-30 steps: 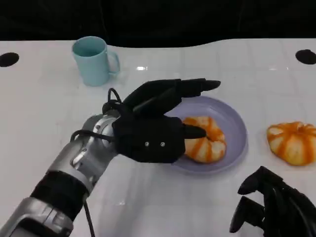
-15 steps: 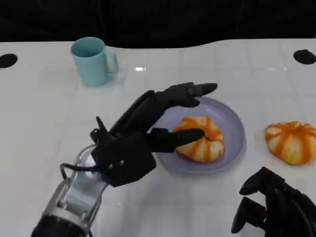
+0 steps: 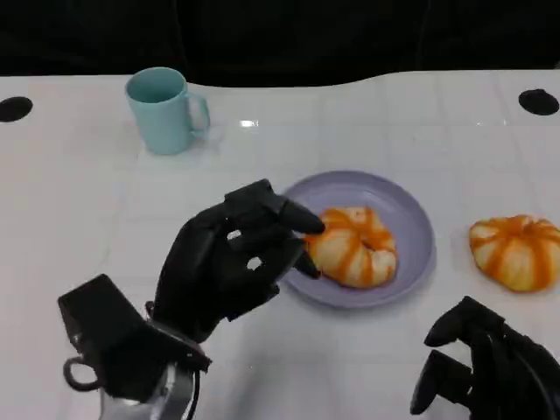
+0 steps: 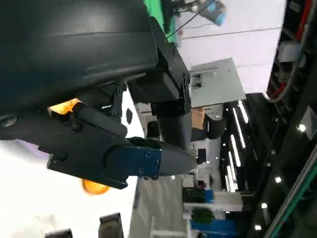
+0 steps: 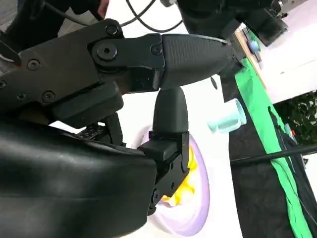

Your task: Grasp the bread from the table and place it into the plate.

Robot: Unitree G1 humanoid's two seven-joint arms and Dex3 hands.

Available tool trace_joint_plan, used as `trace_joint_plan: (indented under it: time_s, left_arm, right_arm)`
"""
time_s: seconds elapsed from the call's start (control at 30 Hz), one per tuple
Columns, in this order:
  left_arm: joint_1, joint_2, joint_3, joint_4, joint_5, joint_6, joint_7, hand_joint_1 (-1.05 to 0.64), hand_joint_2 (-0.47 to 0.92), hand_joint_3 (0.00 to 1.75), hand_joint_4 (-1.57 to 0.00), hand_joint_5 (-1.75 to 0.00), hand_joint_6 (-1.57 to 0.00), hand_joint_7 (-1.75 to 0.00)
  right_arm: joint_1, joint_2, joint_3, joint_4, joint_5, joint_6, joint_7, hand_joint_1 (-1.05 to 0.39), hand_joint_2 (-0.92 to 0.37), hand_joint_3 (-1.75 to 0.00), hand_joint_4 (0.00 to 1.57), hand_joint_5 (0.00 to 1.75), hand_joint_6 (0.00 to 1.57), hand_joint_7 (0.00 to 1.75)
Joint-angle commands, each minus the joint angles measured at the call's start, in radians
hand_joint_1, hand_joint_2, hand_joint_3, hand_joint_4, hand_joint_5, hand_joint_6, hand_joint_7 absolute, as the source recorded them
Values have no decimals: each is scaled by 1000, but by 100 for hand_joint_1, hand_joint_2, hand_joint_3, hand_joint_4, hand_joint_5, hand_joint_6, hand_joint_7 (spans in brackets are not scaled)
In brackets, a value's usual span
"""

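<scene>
A: Hands first, two of them. Right hand [image 3: 490,367] sits nearest the camera, on the near side of the plate and toward the right; fingers curled in, nothing in them as far as the head view shows.

B: Left hand [image 3: 232,262]?

A: Raised just beside the plate's [image 3: 411,206] left rim, fingers loosely bent with the tips pointing at the bread, holding nothing. The tips do not touch the rim; they only overlap it in the head view.

B: Breads, count?

A: Two orange-striped buns. One bread [image 3: 352,245] lies inside the plate, about centre, apart from the left hand's fingertips. A second bun [image 3: 516,252] lies on the white table [image 3: 87,201] to the right of the plate, well clear of its rim.

B: Plates?

A: One, lilac, round. The right wrist view also catches it [image 5: 195,218] with orange bread [image 5: 183,186] in it.

B: Farther back?

A: One light blue mug [image 3: 164,109], upright, handle to the right, beyond the plate and off to its left. Two dark round spots at the table's far corners, one beyond on the left [image 3: 15,108], one beyond on the right [image 3: 537,101].
</scene>
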Motion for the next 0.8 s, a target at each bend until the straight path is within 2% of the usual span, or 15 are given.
trace_joint_plan:
  time_s: [0.03, 0.27, 0.37, 0.43, 0.6, 0.8]
  left_arm:
    - [67, 3, 25, -76, -83, 73, -42, -65, 92, 37, -75, -174, -62, -149]
    - [153, 23, 59, -163, -156, 177, -79, -62, 92, 29, -75, -175, -63, -155]
    - [170, 23, 78, -171, -171, 194, -86, -61, 92, 31, -78, -175, -59, -162]
    - [187, 27, 97, -170, -200, 211, -102, -58, 92, 39, -78, -175, -55, -167]
    - [226, 31, 137, -163, -265, 267, -137, -56, 92, 46, -76, -175, -52, -171]
    - [243, 24, 168, -163, -300, 316, -153, -55, 92, 46, -74, -175, -52, -171]
  right_arm:
    - [-1, -16, -8, -4, 0, -5, 2, -52, -92, -45, 60, 175, 38, 165]
    - [5, -11, -9, -18, 10, 13, -8, -53, -92, -43, 60, 175, 39, 165]
    - [7, -10, -10, -20, 11, 15, -11, -53, -92, -43, 60, 175, 39, 165]
    - [7, -11, -10, -23, 12, 19, -12, -52, -92, -43, 60, 175, 39, 164]
    - [5, -18, -12, -22, 13, 16, -4, -52, -92, -46, 60, 175, 39, 165]
    - [3, -16, -14, -21, 18, 17, -4, -52, -92, -46, 60, 175, 39, 165]
